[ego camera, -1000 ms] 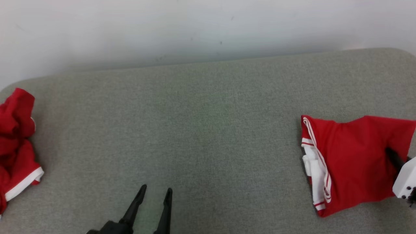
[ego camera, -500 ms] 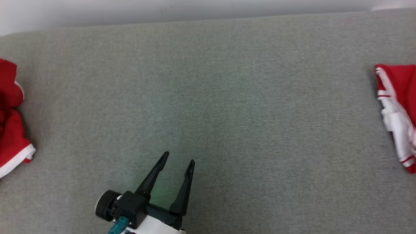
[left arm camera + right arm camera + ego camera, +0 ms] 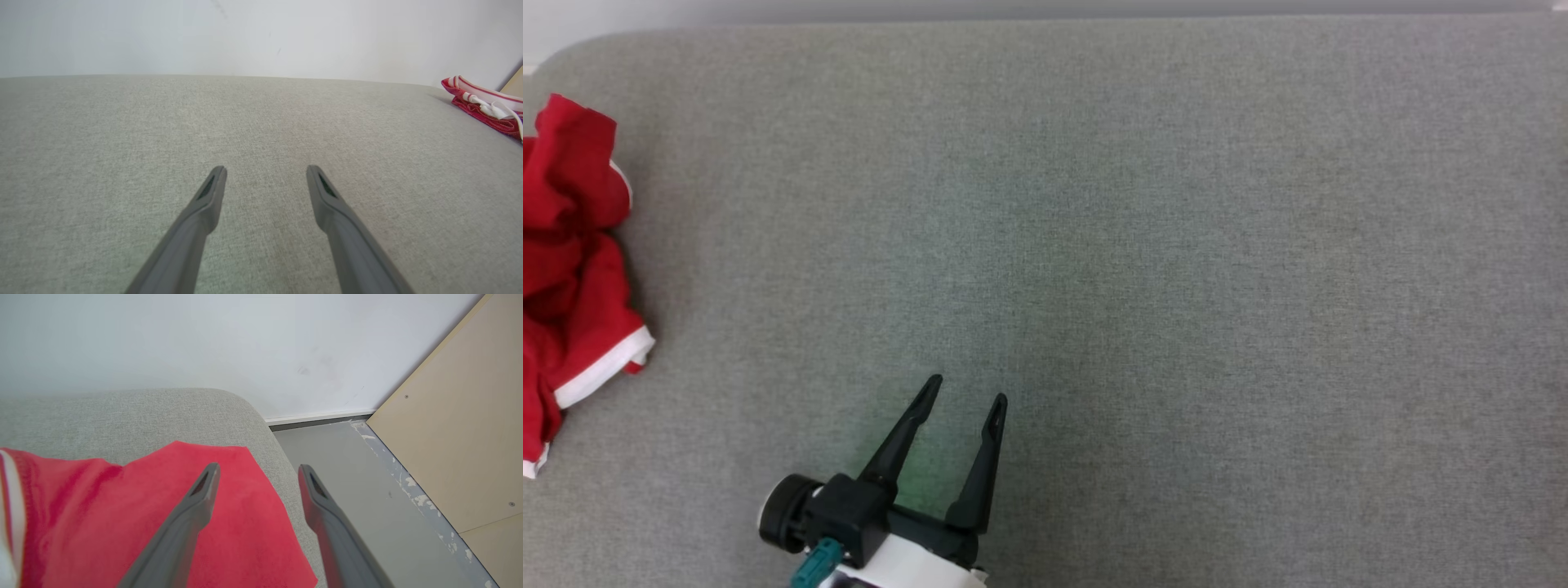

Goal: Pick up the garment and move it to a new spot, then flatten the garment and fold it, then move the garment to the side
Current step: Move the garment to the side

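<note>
the left gripper [image 3: 965,390] is released, its two dark fingers spread with nothing between them but bare grey fabric. it hangs over the padded grey tabletop [image 3: 1176,245]. in the left wrist view the same gripper [image 3: 266,168] points across the open surface toward the pale wall [image 3: 245,32] ahead of it.

well apart from this gripper, off to its left and a little ahead of its fingertips, a crumpled garment [image 3: 572,269] lies bunched at the tabletop's edge. it is red with a white band along one hem.

the folded garment [image 3: 482,102] lies far off to the left gripper's right and ahead of it, near the tabletop's far corner. it is red, with white stripes and white cloth showing along the edge that faces the gripper.

the right gripper [image 3: 258,466] is also released and grasps nothing. the folded garment [image 3: 122,518] spreads flat beneath it and to its left. its left finger crosses over the red cloth near the garment's corner; i cannot tell whether it touches. its right finger lies past the garment's edge, over the tabletop's rounded rim and the grey floor [image 3: 347,477] beyond. a beige panel [image 3: 457,437] stands to the right of this gripper, against the wall.
</note>
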Available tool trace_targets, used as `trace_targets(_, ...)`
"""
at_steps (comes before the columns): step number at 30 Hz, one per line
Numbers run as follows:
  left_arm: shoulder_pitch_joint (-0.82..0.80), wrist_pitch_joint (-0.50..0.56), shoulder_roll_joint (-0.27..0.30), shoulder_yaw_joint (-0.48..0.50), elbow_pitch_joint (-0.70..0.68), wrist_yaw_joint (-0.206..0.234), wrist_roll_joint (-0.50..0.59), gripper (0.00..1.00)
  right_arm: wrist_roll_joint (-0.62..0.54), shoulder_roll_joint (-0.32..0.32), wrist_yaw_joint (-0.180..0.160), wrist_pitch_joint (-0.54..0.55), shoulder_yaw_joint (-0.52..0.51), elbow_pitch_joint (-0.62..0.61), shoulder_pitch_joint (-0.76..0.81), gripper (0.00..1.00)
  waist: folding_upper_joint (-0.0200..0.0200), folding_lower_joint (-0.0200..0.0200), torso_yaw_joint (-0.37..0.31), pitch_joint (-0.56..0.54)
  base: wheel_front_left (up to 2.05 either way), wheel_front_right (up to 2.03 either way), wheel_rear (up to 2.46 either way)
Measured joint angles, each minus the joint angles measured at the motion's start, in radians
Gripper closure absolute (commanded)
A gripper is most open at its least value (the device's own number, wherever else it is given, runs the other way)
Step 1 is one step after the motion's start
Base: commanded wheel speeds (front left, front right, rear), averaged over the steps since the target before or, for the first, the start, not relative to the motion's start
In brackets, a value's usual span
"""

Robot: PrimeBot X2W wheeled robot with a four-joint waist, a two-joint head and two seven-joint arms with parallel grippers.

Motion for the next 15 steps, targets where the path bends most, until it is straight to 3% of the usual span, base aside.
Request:
trace_targets(8,0.027,0.0,0.0,0.011,0.0,0.017,-0.012,0.0,-0.103,0.063,0.0,-0.11,-0.049,0.021,0.015,0.0,0.0,-0.0001,-0.013,-0.072,0.0,0.0,0.0)
trace_targets(15,0.099,0.0,0.0,0.027,-0.003,0.044,-0.044,0.0,-0.12,0.135,0.0,-0.216,-0.045,-0.046,0.16,0.0,0.0,-0.0002,-0.025,-0.177,0.0,0.0,0.0)
